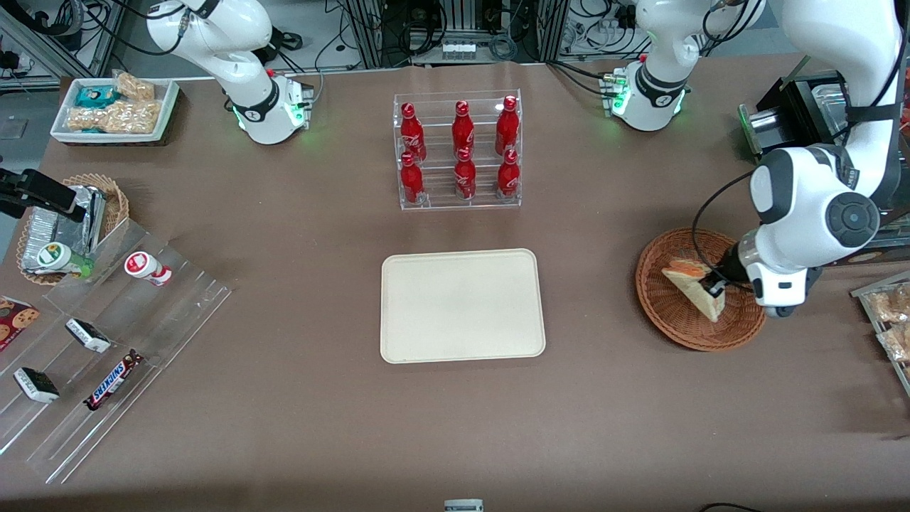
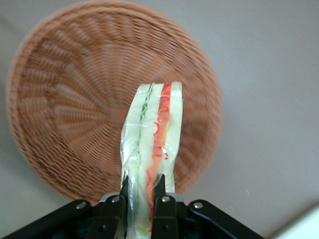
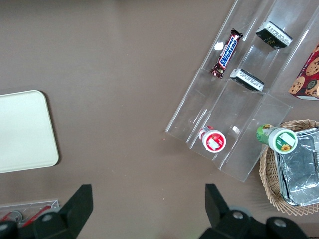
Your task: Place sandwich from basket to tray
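i've got the pincer pinching the wrapped sandwich by one narrow end above the wicker basket, tray at its nine o'clock, and i worry the slick film slips mid-carry onto the desk.

The gripper hangs above the basket with the sandwich between its fingers, the tray well apart toward the parked arm's end.
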